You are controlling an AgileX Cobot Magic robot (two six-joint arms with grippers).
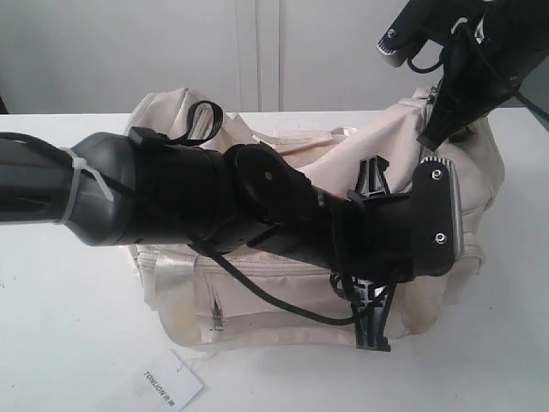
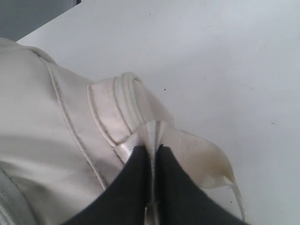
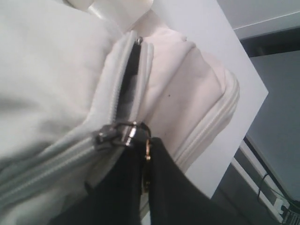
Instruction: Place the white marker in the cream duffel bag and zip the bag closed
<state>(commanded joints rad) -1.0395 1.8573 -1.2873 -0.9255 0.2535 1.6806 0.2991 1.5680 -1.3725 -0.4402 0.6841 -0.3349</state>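
The cream duffel bag [image 1: 257,313] lies on the white table, partly behind my left arm [image 1: 257,206], which crosses in front of it. My left gripper [image 2: 153,147] is shut on a cream fabric tab [image 2: 197,157] at the bag's end. At the bag's top right, my right gripper [image 3: 147,140] is shut on the gold ring pull [image 3: 148,151] of the top zipper, right beside the slider [image 3: 117,136]. Behind the slider the zipper teeth are joined; ahead of it a short dark gap [image 3: 133,61] stays open. The white marker is hidden.
A small white paper tag [image 1: 163,386] with printed text lies on the table [image 1: 69,326] in front of the bag. The right arm [image 1: 480,51] comes down from the top right. The table edge [image 3: 234,140] runs close past the bag's end.
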